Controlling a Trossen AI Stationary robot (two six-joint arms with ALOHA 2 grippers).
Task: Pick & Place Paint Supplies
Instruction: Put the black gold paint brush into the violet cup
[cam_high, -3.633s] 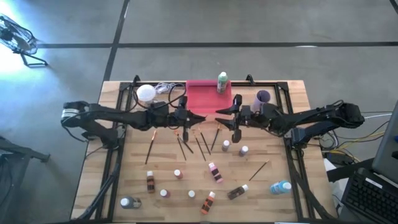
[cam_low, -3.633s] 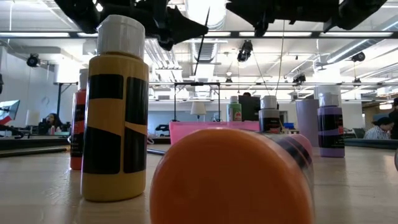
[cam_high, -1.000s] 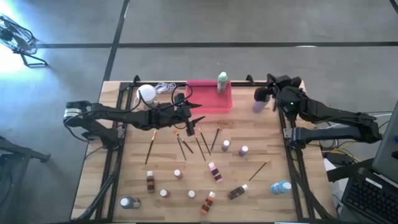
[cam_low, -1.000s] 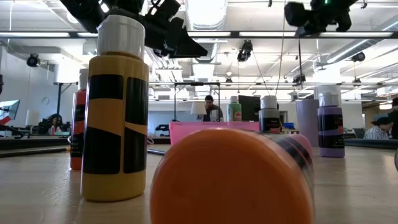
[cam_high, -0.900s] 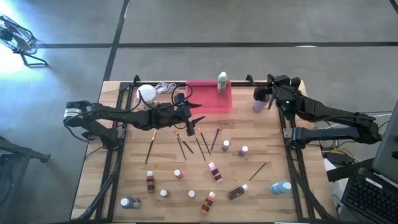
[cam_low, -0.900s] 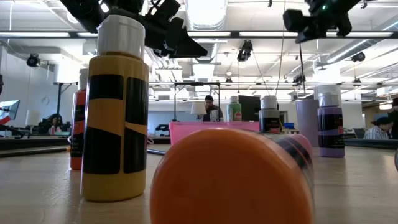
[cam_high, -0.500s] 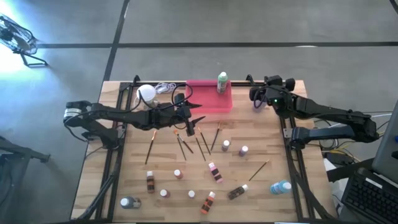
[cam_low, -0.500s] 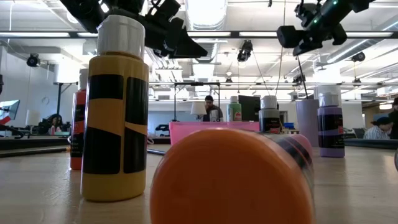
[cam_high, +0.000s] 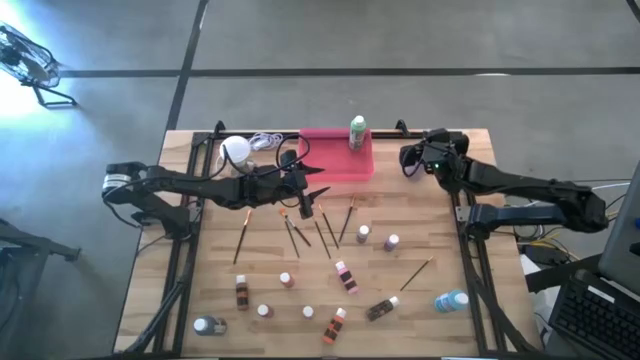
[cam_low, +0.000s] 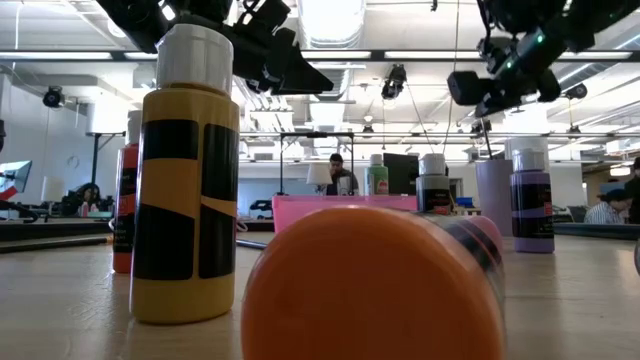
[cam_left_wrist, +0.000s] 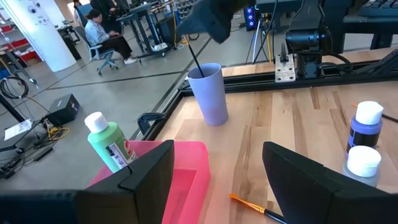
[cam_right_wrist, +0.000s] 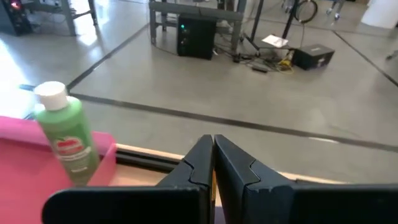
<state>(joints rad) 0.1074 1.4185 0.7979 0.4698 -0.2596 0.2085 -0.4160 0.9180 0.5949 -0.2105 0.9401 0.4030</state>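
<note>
1. Right end effector (cam_high: 407, 158) is pinched shut on a thin dark-handled paintbrush (cam_left_wrist: 196, 62). It hangs at the far right of the worktop (cam_high: 450, 230), directly above a lilac cup (cam_left_wrist: 208, 93).
2. The paintbrush runs down from the closed fingers, and its lower end is inside the cup's mouth. Its tip is hidden by the cup wall.
3. From above, the arm covers the cup almost entirely. In the right wrist view, the shut fingers (cam_right_wrist: 199, 162) block both the brush and the cup.
4. Left end effector (cam_high: 315, 195) is spread wide and holds nothing. It hovers just in front of the pink tray (cam_high: 335, 160).
5. A green bottle (cam_high: 357, 130) stands upright at the tray's far right corner.
6. Six loose paintbrushes (cam_high: 325, 232) lie fanned on the worktop near the left end effector. Another one (cam_high: 417, 271) lies farther right.
7. Two purple bottles (cam_high: 363, 234) stand side by side next to the fan.
8. Small white-capped bottles are scattered along the near edge, and a blue bottle (cam_high: 452, 300) lies on its side there.
9. In the low view, an orange bottle (cam_low: 370, 285) and a yellow bottle (cam_low: 185, 190) are close to the camera and hide most of the worktop.
</note>
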